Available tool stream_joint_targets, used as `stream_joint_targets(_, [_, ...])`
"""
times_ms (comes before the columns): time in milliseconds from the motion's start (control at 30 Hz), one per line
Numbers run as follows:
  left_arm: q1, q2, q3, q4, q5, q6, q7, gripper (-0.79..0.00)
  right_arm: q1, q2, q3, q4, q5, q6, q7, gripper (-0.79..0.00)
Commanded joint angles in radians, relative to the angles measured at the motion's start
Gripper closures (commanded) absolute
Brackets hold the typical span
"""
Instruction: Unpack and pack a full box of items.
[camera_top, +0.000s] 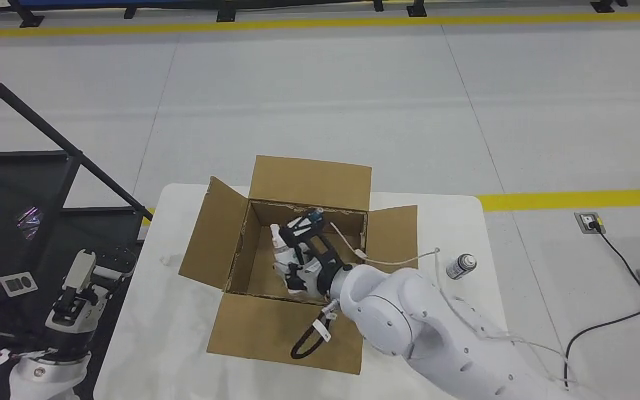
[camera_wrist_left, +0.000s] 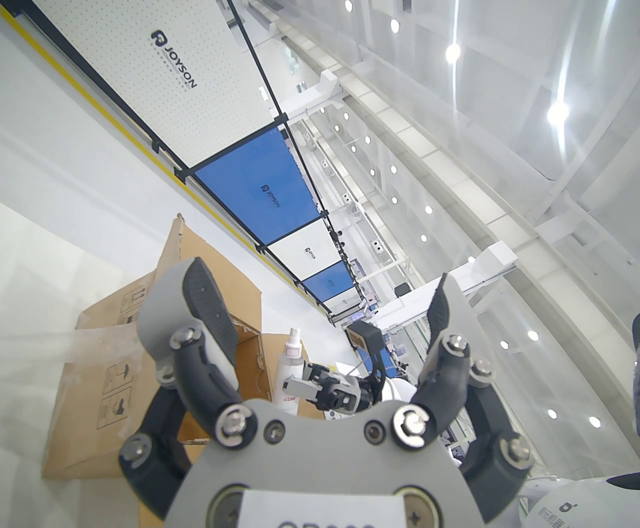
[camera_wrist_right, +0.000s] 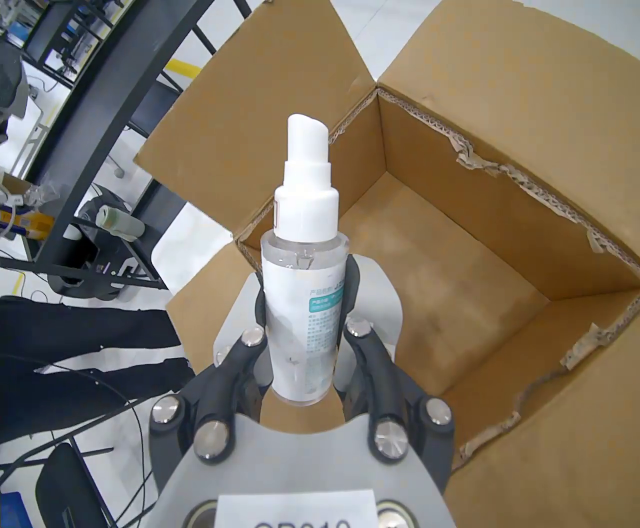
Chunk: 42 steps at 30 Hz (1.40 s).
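An open cardboard box (camera_top: 300, 205) stands on the white table (camera_top: 180, 310) with all flaps folded out. My right gripper (camera_wrist_right: 305, 295) is shut on a clear spray bottle (camera_wrist_right: 304, 280) with a white pump top and label, held over the box's bare floor (camera_wrist_right: 440, 300). From above, the right gripper (camera_top: 297, 262) and the spray bottle (camera_top: 278, 243) sit inside the box. My left gripper (camera_wrist_left: 320, 305) is open and holds nothing; it rests off the table's near left corner (camera_top: 78, 290). The left wrist view also shows the box (camera_wrist_left: 130, 320) and the spray bottle (camera_wrist_left: 291, 365).
A small silver can (camera_top: 460, 265) stands on the table to the right of the box. A black frame (camera_top: 60, 150) and dark equipment sit left of the table. A cable (camera_top: 600, 335) trails on the floor at the right.
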Motion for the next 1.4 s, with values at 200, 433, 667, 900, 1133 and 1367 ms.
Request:
stream_joint_targets(200, [0.0, 0.0, 0.0, 0.0, 0.0, 0.0, 0.0, -0.785, 0.008, -0.004, -0.002, 0.008, 0.016, -0.003, 0.003, 0.0])
stream_joint_targets(433, [0.0, 0.0, 0.0, 0.0, 0.0, 0.0, 0.0, -0.785, -0.006, -0.005, 0.002, 0.019, 0.008, 0.011, -0.024, 0.0])
stream_joint_targets(667, [0.0, 0.0, 0.0, 0.0, 0.0, 0.0, 0.0, -0.785, 0.16, -0.103, -0.111, 0.264, 0.048, 0.026, -0.003, 0.0])
stream_joint_targets(900, [0.0, 0.0, 0.0, 0.0, 0.0, 0.0, 0.0, -0.785, 0.373, -0.304, -0.273, 0.725, 0.198, -0.052, 0.05, 0.0])
stream_joint_targets(1133, [0.0, 0.0, 0.0, 0.0, 0.0, 0.0, 0.0, -0.785, 0.407, -0.461, -0.342, 1.098, 0.277, -0.167, 0.058, 0.0])
stream_joint_targets(1367, [0.0, 0.0, 0.0, 0.0, 0.0, 0.0, 0.0, -0.785, 0.394, -0.568, -0.359, 1.35, 0.29, -0.193, 0.01, 0.0])
